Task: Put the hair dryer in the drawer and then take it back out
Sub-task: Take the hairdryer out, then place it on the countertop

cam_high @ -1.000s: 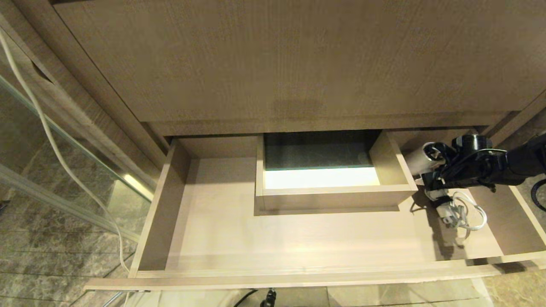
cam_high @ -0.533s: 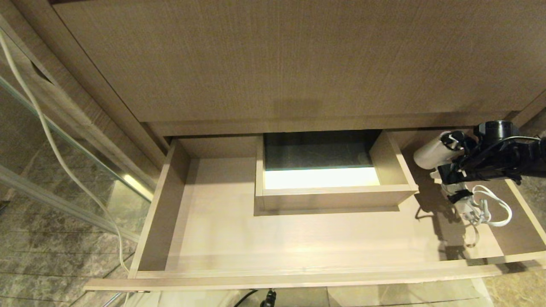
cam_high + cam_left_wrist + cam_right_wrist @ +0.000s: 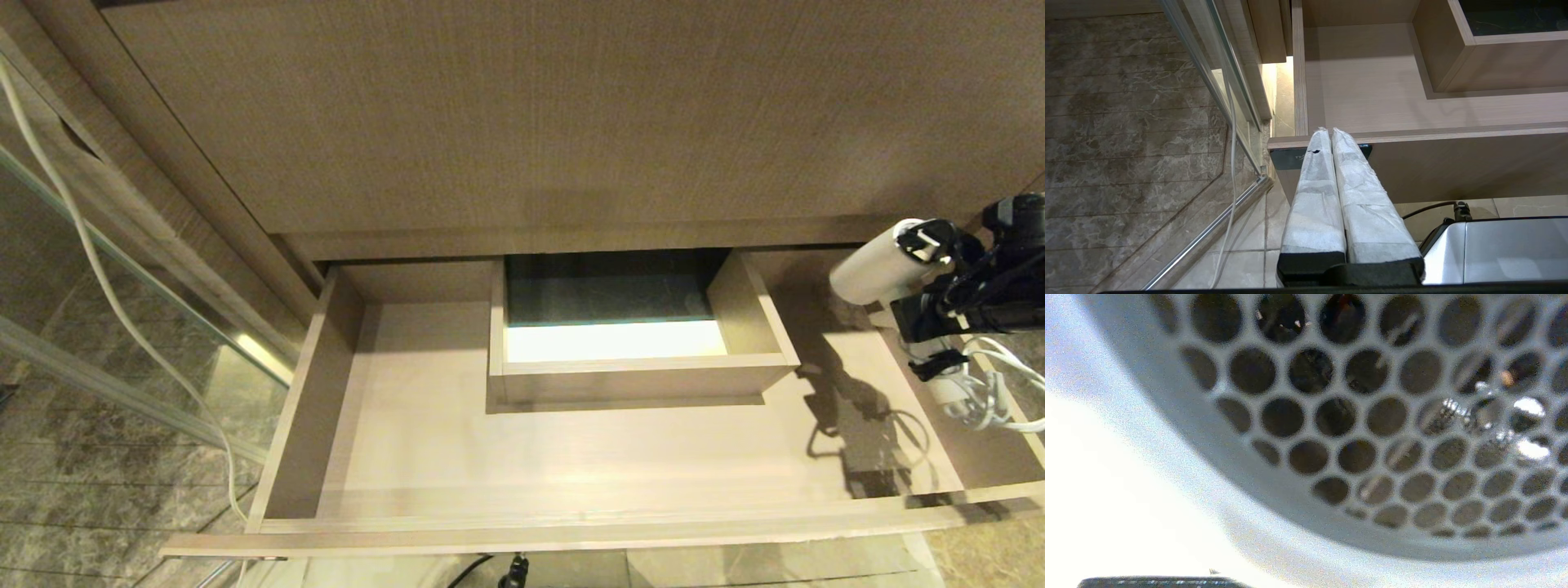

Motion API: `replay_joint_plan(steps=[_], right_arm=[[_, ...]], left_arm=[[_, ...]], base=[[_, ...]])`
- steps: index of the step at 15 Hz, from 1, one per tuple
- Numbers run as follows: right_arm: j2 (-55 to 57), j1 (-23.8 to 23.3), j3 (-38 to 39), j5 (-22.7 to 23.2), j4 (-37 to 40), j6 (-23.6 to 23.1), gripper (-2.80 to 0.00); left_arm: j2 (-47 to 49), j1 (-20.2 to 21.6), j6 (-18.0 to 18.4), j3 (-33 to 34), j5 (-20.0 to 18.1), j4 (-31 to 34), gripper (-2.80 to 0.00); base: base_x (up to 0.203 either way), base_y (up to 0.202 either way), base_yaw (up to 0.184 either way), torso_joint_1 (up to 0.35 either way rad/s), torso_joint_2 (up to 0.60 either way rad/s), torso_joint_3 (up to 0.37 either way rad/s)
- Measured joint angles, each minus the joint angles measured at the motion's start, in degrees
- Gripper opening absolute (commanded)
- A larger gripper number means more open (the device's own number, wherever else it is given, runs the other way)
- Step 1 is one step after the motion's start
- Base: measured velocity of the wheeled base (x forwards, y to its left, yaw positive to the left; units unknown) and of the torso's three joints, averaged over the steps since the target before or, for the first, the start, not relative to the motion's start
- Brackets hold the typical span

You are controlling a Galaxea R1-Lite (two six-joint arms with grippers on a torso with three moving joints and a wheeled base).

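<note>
Right tool (image 3: 939,273) grips the hair dryer (image 3: 873,269) above the drawer (image 3: 571,457) right edge; left tool (image 3: 1331,134) closed.

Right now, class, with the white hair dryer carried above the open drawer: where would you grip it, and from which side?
Probably across the hair dryer's handle, coming from the robot's right, as the right gripper does. The barrel is smooth and round, and the handle's lower end and strapped cord hang below, clear of the fingers.

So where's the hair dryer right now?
In the head view, the hair dryer hangs in the right gripper above the open drawer's right end, cord dangling below it.
</note>
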Motion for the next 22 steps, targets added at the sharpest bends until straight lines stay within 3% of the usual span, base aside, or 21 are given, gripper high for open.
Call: replay_joint_plan(steps=[13,22], right_arm=[[-38.07,-0.02,21.48,-0.18,5.63,0.5,-2.8],[-51.81,0.33,23.79,0.06,9.34,0.22,-2.8]], left_arm=[[0.0,0.0,0.0,0.0,0.0,-0.02,-2.8],[0.0,0.0,-0.02,0.0,0.02,0.0,-2.8]], base=[[0.0,0.0,0.0,0.0,0.0,0.0],[0.0,0.0,0.0,0.072,-0.04,-0.031]])
